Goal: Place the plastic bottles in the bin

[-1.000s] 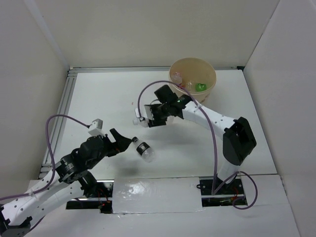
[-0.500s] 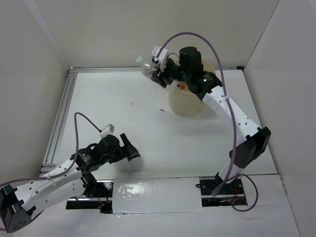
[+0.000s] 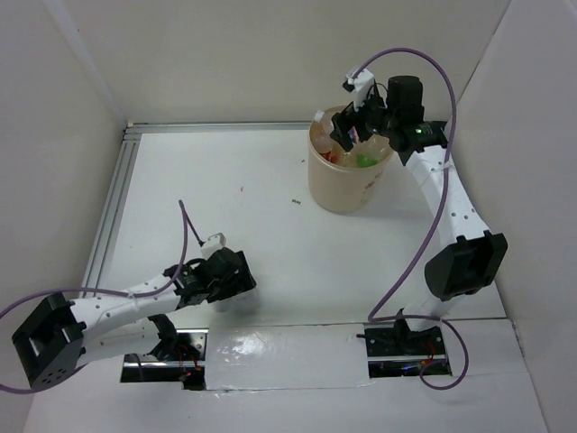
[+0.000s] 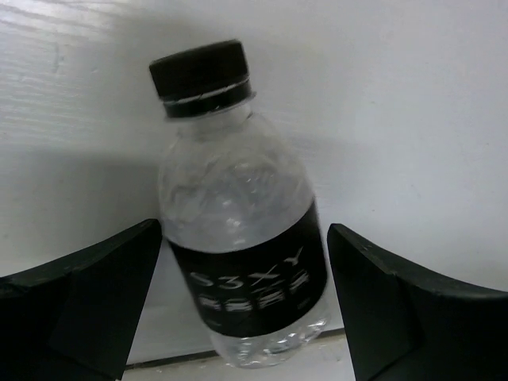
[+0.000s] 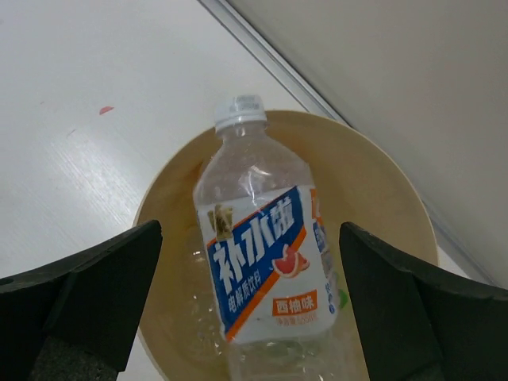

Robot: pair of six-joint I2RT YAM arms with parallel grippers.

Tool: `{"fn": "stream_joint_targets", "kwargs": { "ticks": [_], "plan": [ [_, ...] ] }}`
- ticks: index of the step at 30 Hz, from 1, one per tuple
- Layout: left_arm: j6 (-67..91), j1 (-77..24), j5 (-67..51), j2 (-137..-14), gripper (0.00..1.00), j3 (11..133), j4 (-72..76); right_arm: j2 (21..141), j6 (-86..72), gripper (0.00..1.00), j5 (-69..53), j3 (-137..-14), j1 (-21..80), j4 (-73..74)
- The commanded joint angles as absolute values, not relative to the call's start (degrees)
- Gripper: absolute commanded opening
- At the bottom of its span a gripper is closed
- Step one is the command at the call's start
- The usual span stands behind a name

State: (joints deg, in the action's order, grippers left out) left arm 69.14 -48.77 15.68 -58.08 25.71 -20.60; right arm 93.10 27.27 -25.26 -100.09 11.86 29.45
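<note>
Right pincer hangs wide open above the bin, and the blue-labelled bottle looks loose between its fingers. Well away from the bin, the left pincer gapes around the black-capped bottle, holding nothing. Best to close squarely on the label.

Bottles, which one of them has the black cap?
The clear dark-labelled bottle on the table, inside the open left pincer. The blue-labelled bottle over the bin has a white cap.

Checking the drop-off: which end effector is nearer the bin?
Right. The right end effector hangs over the bin, a blue-labelled bottle between its open jaws. The left end effector is far off at the near left of the table, astride a black-capped bottle.
</note>
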Motion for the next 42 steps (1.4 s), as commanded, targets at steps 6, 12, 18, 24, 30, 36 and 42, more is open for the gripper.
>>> {"fn": "stream_joint_targets", "kwargs": {
  "ticks": [6, 12, 18, 24, 30, 36, 42],
  "plan": [
    [69.5, -53.3, 20.0, -63.2, 0.81, 29.2, -18.1, 82.8, 24.5, 1.00, -37.4, -98.1, 4.8, 32.9],
    [63.4, -59.6, 25.6, -59.2, 0.30, 40.3, -20.0, 74.4, 26.4, 0.72, -45.1, -92.4, -2.7, 38.0],
    [44.0, -60.6, 26.6, -62.6, 0.17, 59.0, -10.8, 64.1, 25.3, 0.12, -46.9, -79.5, -13.0, 38.6],
    [27.2, -57.4, 23.7, -77.8, 0.16, 81.5, 4.3, 57.2, 25.8, 0.70, -48.3, -70.3, -19.9, 40.3],
    [29.4, -49.8, 20.4, -98.4, 0.34, 100.8, 7.7, 54.7, 27.7, 0.75, -49.7, -64.2, -21.3, 44.4],
    [34.8, -46.2, 12.1, -113.4, 0.68, 116.2, 2.6, 52.7, 30.0, 0.83, -49.0, -61.3, -21.3, 46.8],
    [34.8, -46.2, 7.7, -122.1, 0.99, 127.3, -1.8, 51.5, 30.6, 1.00, -47.9, -59.5, -21.8, 48.4]
  ]
}}
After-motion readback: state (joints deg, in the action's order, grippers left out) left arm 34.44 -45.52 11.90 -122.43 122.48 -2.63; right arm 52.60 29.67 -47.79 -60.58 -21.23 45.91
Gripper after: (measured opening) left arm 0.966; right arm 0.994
